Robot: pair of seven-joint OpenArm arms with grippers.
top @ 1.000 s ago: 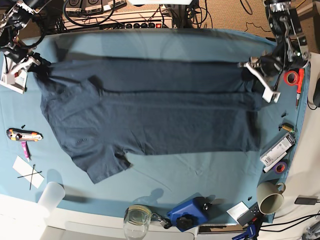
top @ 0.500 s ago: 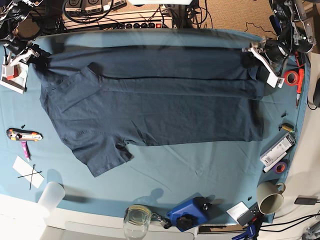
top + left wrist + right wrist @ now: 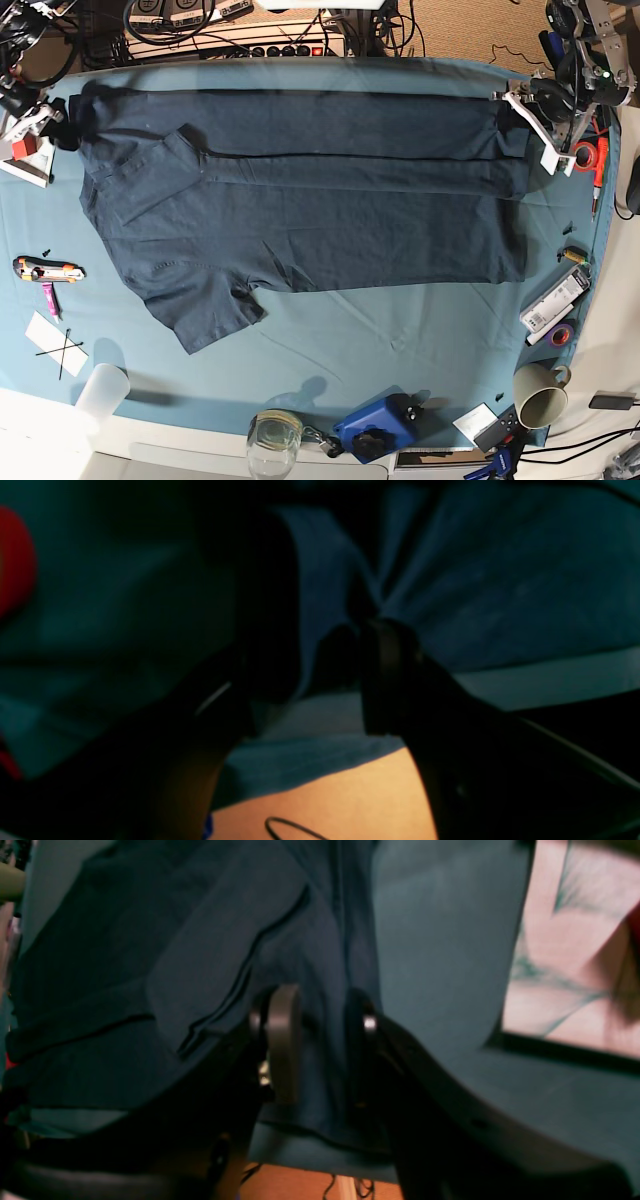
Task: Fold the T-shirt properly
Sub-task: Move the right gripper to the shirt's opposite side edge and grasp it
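Note:
The dark slate-blue T-shirt [image 3: 320, 215] lies spread across the teal table cloth [image 3: 400, 330], with one sleeve [image 3: 205, 315] pointing to the near left. Its far edge lies straight between both grippers. My left gripper [image 3: 516, 106] is at the far right and is part open at the shirt's corner. In the left wrist view [image 3: 325, 675] the cloth [image 3: 500, 590] runs between the dark fingers [image 3: 387, 675]. My right gripper [image 3: 62, 122] is at the far left. In the right wrist view [image 3: 325, 1040] it is part open around a bunched fold of the shirt [image 3: 150, 965].
A red tape roll [image 3: 583, 155] lies beside the left gripper, with a white tool [image 3: 556, 298] and a mug [image 3: 540, 393] along the right edge. A box cutter [image 3: 48, 268], marked paper [image 3: 57, 345] and plastic cup [image 3: 102, 390] are at the left. A glass [image 3: 275, 440] and blue device [image 3: 378, 425] stand in front.
Both grippers have moved toward the table's far edge, drawing the shirt's held edge back. The fold has flattened, and the shirt lies farther back and smoother.

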